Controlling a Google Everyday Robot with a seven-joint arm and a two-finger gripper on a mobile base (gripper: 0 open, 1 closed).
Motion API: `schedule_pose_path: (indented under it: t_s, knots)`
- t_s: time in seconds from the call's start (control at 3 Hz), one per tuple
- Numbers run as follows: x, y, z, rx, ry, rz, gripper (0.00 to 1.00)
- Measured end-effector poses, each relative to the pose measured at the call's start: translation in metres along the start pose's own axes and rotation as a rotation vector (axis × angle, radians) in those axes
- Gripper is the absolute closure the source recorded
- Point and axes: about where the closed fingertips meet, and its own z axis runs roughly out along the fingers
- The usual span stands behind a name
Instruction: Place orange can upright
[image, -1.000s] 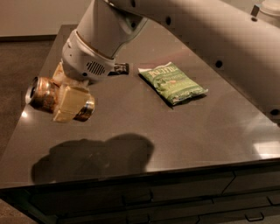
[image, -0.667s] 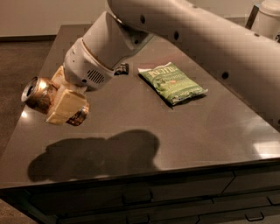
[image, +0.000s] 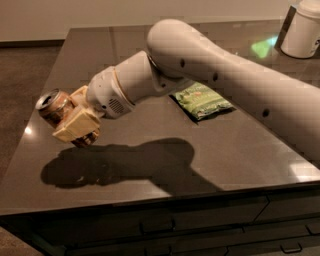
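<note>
Nearest, below the front edge of the dark worktop (image: 165, 192), run drawer fronts with handles. On the glossy surface, just below and to the right of the end effector, spreads a broad dark shadow (image: 125, 165) of the arm.

The end effector (image: 69, 119) sits over the left part of the worktop, near its left edge, and its cream fingers (image: 75, 126) are closed on the orange can (image: 54, 105) — one finger across the can's near side, the other behind it. The can lies tilted in that grip, not upright: its silver top points up and to the left, its lower end down and to the right. That lower end is held clear of the surface.

From the end effector the pale arm (image: 200, 65) rises to the right and runs out of view. Beyond the arm, well to the right of the end effector, a green chip bag (image: 202, 100) lies flat — partly covered by the arm. Farthest off, at the far right corner, stands a white canister (image: 302, 27).
</note>
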Motion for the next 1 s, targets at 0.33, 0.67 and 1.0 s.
schedule_pose_path:
  t_s: [0.33, 0.67, 1.0]
  knots:
    - [0.0072, -0.0111, 0.0023, 0.023, -0.141, 0.041, 1.00]
    - [0.0113, -0.0166, 0.0043, 0.024, -0.255, 0.042, 1.00]
    - [0.0171, -0.0193, 0.0040, 0.008, -0.348, 0.024, 0.82]
